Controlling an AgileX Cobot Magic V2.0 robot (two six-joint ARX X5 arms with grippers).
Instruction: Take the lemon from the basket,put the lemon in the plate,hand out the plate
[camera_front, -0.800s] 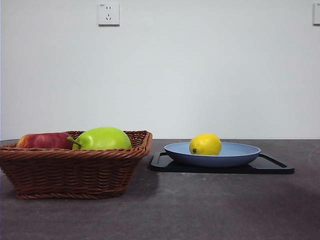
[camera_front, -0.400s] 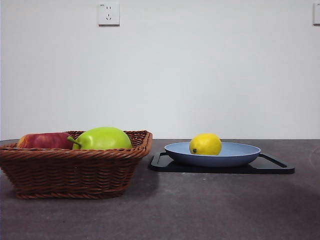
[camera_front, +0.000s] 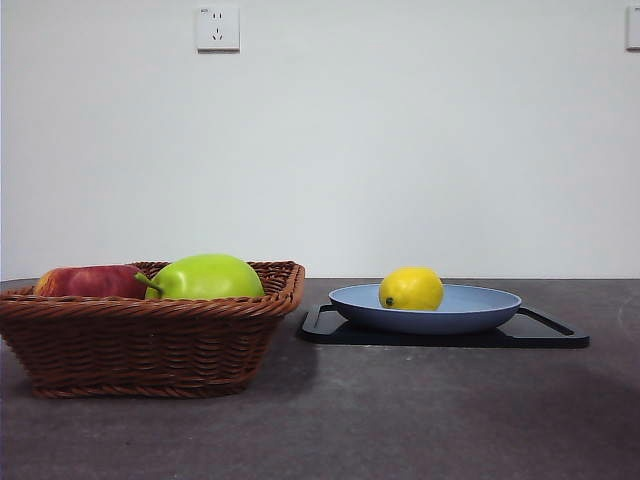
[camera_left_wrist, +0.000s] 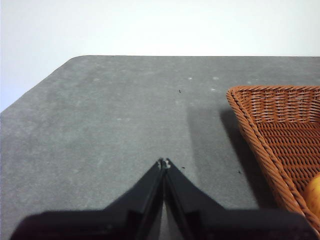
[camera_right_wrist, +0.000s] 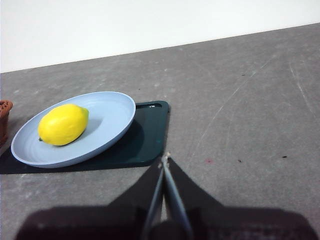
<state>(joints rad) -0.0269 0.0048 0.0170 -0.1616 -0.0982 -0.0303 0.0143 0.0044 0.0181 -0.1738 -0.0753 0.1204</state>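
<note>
lemon (camera_front: 411, 288) in plate (camera_front: 480, 312), plate on tray (camera_front: 555, 335), basket (camera_front: 150, 340) left of tray

yellow lemon (camera_front: 411, 288), light blue plate (camera_front: 480, 310), brown woven basket (camera_front: 150, 345)

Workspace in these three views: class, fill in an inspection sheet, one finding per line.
Surface: dark grey table, lightly scuffed.
Job's things: lemon lies in the plate; basket stands apart, beside it.
Clutter: black tray under the plate; green fruit and red apple in the basket.
End effectors: left end effector shut, empty, near the basket; right end effector shut, empty, near the tray.
Cables: nothing seen.
Surroundings: white wall, socket.
</note>
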